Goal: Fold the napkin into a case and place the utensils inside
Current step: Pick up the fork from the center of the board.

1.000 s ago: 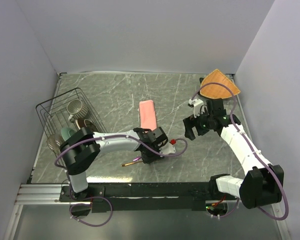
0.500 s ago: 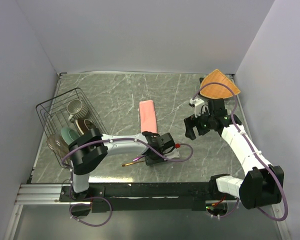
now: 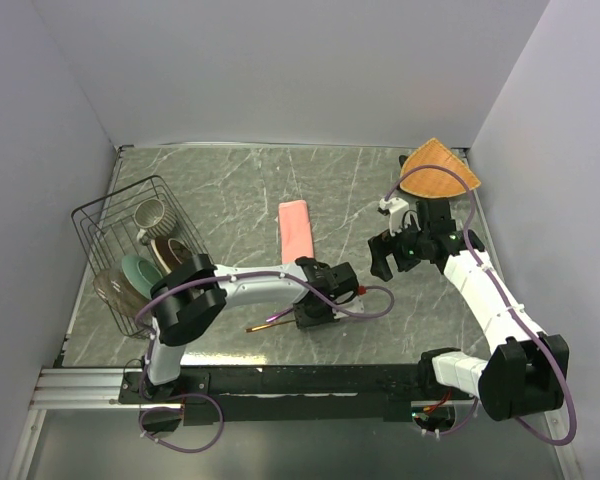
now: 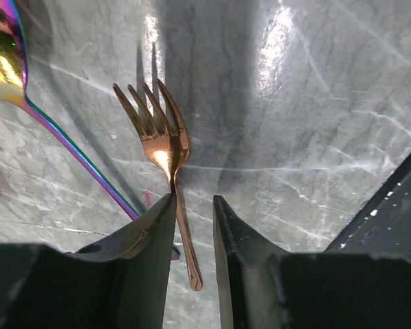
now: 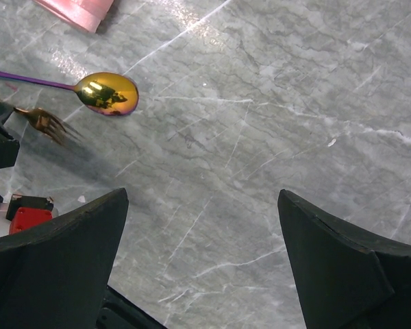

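Observation:
The napkin, folded into a narrow salmon-pink case, lies mid-table; its corner shows in the right wrist view. The gold fork lies flat on the table beside the purple-handled spoon. Both show in the right wrist view, fork and spoon, and as thin lines in the top view. My left gripper is low over the fork's handle. The jaws stand narrowly apart; the handle touches the left finger, with a gap to the right one. My right gripper is wide open and empty above bare table.
A black wire rack with cups and bowls stands at the left. An orange-tan woven fan mat lies at the back right corner. White walls close in the table on three sides.
My left gripper has shifted slightly right along the front of the table, over the fork's handle. The right arm has hardly moved.

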Robot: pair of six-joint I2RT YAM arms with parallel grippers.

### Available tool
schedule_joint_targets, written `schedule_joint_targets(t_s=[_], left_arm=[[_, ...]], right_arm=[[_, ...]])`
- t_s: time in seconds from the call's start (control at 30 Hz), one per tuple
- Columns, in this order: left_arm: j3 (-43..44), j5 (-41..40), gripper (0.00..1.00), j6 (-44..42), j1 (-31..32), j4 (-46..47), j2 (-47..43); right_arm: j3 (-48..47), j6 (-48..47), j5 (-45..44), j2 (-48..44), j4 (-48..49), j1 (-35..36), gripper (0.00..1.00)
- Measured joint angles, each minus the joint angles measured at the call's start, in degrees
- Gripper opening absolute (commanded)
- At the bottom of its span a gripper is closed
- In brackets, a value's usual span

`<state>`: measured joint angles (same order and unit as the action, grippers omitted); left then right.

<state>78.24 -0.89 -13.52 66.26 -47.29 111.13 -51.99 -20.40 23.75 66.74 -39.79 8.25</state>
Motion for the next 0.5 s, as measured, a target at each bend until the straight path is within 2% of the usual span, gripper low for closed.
schedule_joint_targets(t_s=[0.5], left_arm=[[-0.02, -0.52, 0.36, 0.72, -0.83, -0.24, 1.57]], right_arm=[[0.20, -0.22, 0.76, -0.07, -0.37, -0.07, 0.99]])
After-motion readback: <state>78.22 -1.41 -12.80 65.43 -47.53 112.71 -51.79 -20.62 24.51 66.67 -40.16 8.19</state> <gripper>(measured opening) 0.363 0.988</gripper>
